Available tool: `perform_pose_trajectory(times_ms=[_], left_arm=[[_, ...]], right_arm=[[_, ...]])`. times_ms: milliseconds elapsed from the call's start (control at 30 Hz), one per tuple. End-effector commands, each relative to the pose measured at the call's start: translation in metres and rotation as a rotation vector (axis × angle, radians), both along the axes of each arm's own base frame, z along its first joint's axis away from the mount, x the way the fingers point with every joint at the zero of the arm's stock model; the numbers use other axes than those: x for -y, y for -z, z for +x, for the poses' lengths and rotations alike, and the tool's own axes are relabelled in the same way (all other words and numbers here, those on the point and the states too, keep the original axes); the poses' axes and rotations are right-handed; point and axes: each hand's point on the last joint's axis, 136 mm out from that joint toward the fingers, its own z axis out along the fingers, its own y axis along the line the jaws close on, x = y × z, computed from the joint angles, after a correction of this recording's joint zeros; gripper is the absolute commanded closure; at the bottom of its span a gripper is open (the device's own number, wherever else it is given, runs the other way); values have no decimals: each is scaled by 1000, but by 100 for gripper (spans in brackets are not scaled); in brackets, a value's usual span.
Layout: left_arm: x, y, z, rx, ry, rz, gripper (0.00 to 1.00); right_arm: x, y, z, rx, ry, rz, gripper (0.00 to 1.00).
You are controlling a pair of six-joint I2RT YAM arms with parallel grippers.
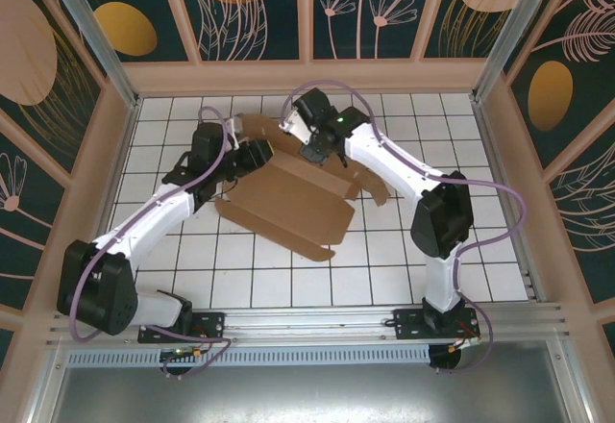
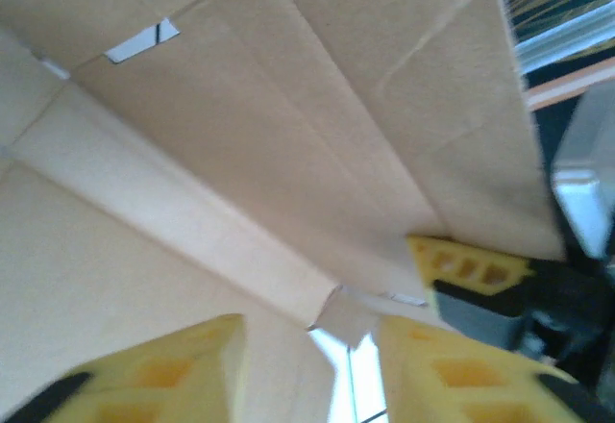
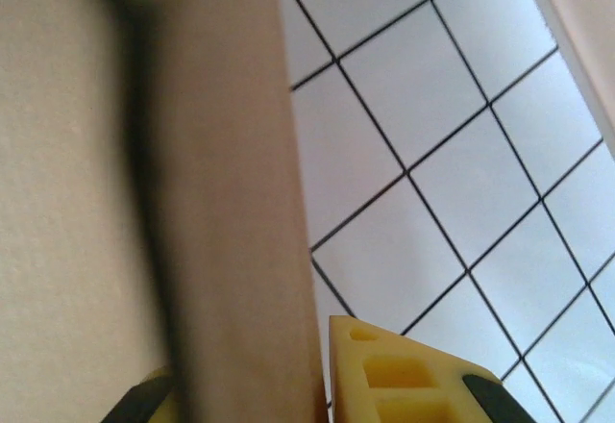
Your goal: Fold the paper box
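plain brown cardboard paper box [image 1: 288, 202] in middle of white tiled table [image 1: 432, 269], opened out, not yet box-shaped, creased flaps along edges. left gripper [image 1: 252, 154] at box's far-left corner; in left wrist view its yellow fingers [image 2: 163, 365] spread apart, cardboard panels just ahead, nothing held. right gripper [image 1: 315, 152] at box's far edge, near left gripper; in right wrist view it pinches cardboard flap [image 3: 240, 202] of box, one yellow finger on each side, tiles beyond.
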Motion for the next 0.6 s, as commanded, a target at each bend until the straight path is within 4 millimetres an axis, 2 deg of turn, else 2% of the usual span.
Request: perform_pose_trajectory(times_ms=[0, 167, 300, 400, 567], left_arm=[[-5, -8, 9, -7, -23, 22, 53], [-9, -20, 18, 2, -65, -9, 55], [-22, -27, 21, 12, -105, -28, 53], [-18, -23, 27, -33, -77, -90, 51], [-4, -21, 38, -72, -37, -166, 45]], right_arm=[[-16, -10, -3, 13, -104, 60, 85], [-6, 6, 10, 74, -75, -16, 85], [-5, 1, 12, 114, -79, -12, 86], [-9, -7, 12, 130, -91, 13, 86], [-13, -1, 11, 148, -106, -17, 89]])
